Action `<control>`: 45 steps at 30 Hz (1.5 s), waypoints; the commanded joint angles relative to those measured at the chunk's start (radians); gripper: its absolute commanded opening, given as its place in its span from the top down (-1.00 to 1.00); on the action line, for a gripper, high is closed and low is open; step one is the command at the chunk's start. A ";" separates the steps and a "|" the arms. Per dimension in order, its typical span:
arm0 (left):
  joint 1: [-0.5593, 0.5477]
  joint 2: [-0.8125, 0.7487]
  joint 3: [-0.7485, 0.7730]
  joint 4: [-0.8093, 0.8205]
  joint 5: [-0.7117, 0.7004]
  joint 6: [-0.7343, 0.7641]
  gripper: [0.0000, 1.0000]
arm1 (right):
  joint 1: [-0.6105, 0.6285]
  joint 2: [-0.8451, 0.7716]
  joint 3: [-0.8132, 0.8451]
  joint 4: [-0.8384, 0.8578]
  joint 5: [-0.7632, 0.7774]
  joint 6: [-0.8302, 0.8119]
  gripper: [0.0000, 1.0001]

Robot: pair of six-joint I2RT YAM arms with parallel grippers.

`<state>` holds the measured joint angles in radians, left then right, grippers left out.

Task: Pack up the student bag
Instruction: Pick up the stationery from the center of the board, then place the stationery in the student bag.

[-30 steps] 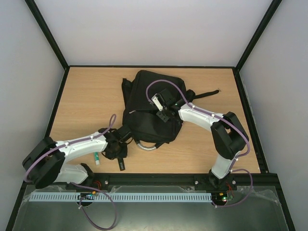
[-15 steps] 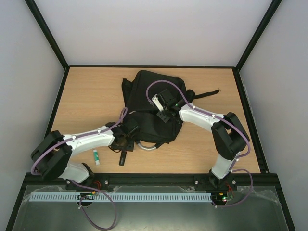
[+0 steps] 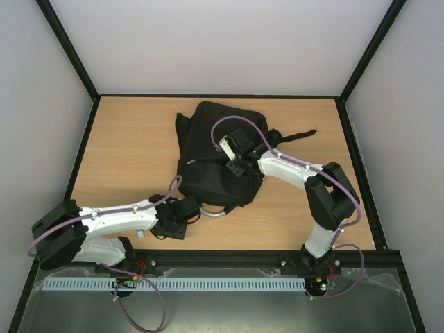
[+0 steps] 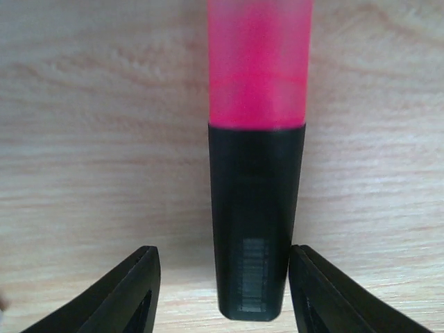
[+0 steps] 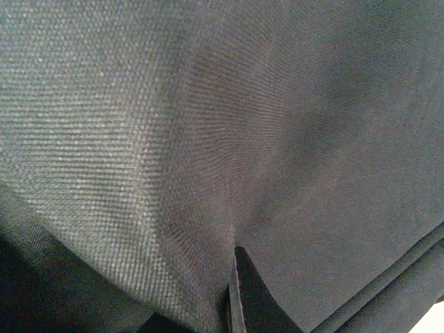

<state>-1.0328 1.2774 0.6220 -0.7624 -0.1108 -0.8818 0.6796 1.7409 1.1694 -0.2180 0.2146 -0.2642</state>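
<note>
Top external view: the student bag (image 3: pixel 215 156) lies in the middle of the table (image 3: pixel 125 139) with the right gripper (image 3: pixel 234 165) down on its top. The left gripper (image 3: pixel 173 222) hangs low just in front of the bag's near edge.

Left wrist view: we see a pink highlighter (image 4: pixel 257 104) flat on the table, long axis running straight away, its black cap between half-spread jaws gripping nothing.

Right wrist view: jaws closed, pinching the bag's fabric.

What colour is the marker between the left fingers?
The marker: pink body, black cap; left wrist view.

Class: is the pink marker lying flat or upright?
Lying flat: the pink marker rests lengthwise on the table, inside the open left gripper.
</note>
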 commanded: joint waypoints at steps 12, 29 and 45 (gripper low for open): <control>-0.077 0.071 0.007 -0.002 -0.040 -0.085 0.31 | 0.001 -0.031 -0.034 -0.102 -0.045 0.001 0.99; -0.075 -0.033 0.239 -0.141 0.055 0.051 0.76 | -0.002 -0.065 -0.040 -0.101 -0.054 -0.006 0.99; 0.083 0.158 0.453 0.105 0.303 0.218 0.79 | -0.010 -0.079 -0.039 -0.104 -0.075 0.002 0.99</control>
<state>-1.0027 1.3727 1.0779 -0.7643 0.1333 -0.7074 0.6731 1.7008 1.1481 -0.2371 0.1883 -0.2691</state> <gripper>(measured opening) 0.263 0.026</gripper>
